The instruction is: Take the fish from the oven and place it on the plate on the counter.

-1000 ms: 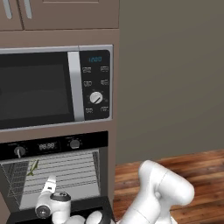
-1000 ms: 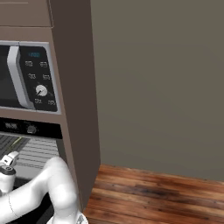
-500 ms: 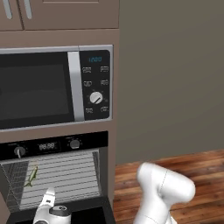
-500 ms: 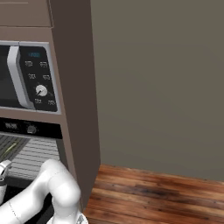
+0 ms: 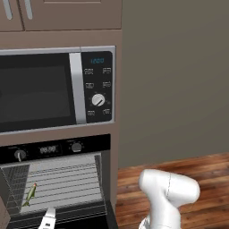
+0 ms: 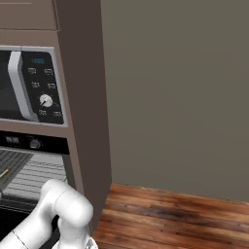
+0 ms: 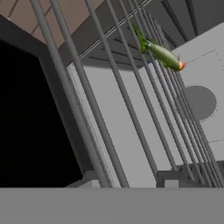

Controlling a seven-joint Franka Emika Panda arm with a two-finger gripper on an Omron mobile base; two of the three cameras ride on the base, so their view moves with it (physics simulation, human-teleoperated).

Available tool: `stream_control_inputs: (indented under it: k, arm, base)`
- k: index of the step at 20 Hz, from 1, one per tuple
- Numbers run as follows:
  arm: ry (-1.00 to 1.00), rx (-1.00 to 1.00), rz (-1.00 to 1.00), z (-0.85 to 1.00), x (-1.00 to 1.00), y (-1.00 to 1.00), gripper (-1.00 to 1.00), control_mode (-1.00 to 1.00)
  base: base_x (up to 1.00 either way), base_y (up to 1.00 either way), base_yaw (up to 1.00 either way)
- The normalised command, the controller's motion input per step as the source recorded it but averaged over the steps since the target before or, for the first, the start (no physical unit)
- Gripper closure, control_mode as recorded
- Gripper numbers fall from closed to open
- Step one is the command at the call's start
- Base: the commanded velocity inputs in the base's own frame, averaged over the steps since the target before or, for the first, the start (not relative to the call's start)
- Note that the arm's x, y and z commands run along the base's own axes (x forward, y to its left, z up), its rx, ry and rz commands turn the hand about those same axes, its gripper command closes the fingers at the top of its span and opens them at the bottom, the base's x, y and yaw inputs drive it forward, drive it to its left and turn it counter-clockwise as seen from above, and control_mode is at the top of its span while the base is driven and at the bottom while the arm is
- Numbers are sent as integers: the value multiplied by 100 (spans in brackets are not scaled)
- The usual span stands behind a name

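The oven (image 5: 58, 147) stands open below the microwave, its wire rack (image 5: 62, 183) bare except for the fish. The small yellowish-green fish (image 5: 31, 194) lies at the rack's left side; in the hand view the fish (image 7: 159, 52) rests on the bars at the upper right, seen from above. My gripper (image 5: 47, 221) hangs low in front of the rack, below and just right of the fish. Its fingertips (image 7: 169, 177) stand apart with nothing between them, so the gripper (image 7: 131, 179) is open. The plate and the counter are out of view.
A silver-and-black microwave (image 5: 49, 89) with a blue clock sits right above the oven. Brown cabinet doors (image 5: 67, 11) are above it. A grey wall (image 6: 180, 97) and wooden floor (image 6: 185, 214) lie to the right. My white arm (image 5: 167, 192) rises at the lower right.
The gripper has dropped from in front of the rack to the bottom edge of the left base view, and the arm's elbow has sunk with it. The fish has moved lower in that view.
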Motion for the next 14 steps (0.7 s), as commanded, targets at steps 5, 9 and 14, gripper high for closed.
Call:
stream_control_inputs:
  k: [5,9,14]
  arm:
    - [1,0,0,-14,-100,0,100,-100]
    - [0,0,0,0,-100,0,100,-100]
    - [-4,0,0,28,-59,0,-100,-100]
  base:
    - [0,0,0]
    - [0,0,0]
    - [0,0,0]
